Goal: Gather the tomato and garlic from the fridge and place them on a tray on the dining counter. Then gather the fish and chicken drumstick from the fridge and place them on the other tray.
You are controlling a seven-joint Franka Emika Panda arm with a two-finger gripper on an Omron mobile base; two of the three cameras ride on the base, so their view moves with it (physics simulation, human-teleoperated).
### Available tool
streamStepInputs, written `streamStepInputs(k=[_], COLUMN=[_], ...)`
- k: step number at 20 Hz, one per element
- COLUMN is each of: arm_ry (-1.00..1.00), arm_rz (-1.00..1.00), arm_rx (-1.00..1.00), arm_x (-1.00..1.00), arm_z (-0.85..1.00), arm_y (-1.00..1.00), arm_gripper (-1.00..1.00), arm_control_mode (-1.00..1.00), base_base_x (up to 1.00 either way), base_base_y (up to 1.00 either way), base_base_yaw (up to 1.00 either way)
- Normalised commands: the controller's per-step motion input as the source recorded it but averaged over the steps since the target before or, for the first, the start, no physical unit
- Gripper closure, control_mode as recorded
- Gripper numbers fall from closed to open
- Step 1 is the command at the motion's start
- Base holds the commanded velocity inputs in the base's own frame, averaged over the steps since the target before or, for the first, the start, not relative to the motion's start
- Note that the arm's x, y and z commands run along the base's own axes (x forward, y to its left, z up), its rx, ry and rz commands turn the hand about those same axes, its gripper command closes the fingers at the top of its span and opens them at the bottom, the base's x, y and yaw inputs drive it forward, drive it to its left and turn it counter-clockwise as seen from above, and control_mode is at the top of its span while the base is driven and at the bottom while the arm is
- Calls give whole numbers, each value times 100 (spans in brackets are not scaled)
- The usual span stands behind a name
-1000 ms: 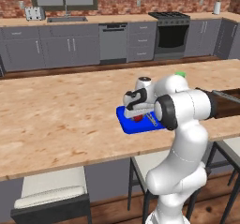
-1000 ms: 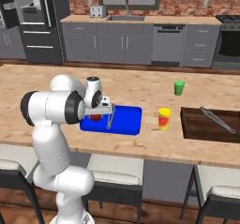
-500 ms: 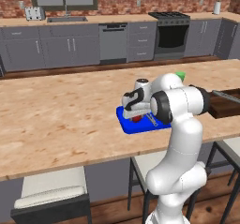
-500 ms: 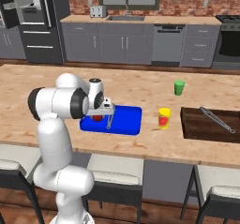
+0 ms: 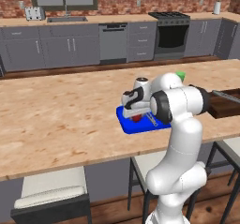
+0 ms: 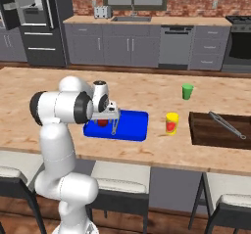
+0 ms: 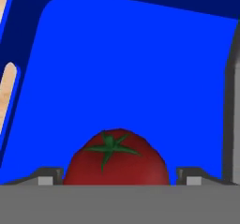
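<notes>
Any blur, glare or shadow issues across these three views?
Hand view: crisp, evenly lit, round red tomato on flat blue tray, no glare. Left base view: soft, low-detail, flat light. Right base view: likewise soft, faint shading under the tray.

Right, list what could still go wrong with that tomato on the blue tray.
1. The tomato sits between the fingertips of the open hand; lifting off at an angle could nudge it, and being round it may roll.
2. It lies near one side of the blue tray, so a roll could carry it onto the counter.
3. The yellow cup stands just beyond the tray; a wide swing away might clip it.
</notes>
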Motion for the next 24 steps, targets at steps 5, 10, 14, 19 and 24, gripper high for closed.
streamStepInputs(k=[5,10,14,19,24], arm_ry=[0,-1,-9,-13,-12], arm_rz=[0,0,0,0,-1], arm_rx=[0,0,0,2,3], arm_x=[-9,-52,-94,-97,-71], arm_z=[44,54,26,47,59], arm_y=[-1,-15,-23,-27,-12], arm_gripper=[-100,-100,-100,-100,-100], arm_control_mode=[-100,-100,-100,-100,-100], base_base_x=[0,0,0,0,0], base_base_y=[0,0,0,0,0], base_base_yaw=[0,0,0,0,0])
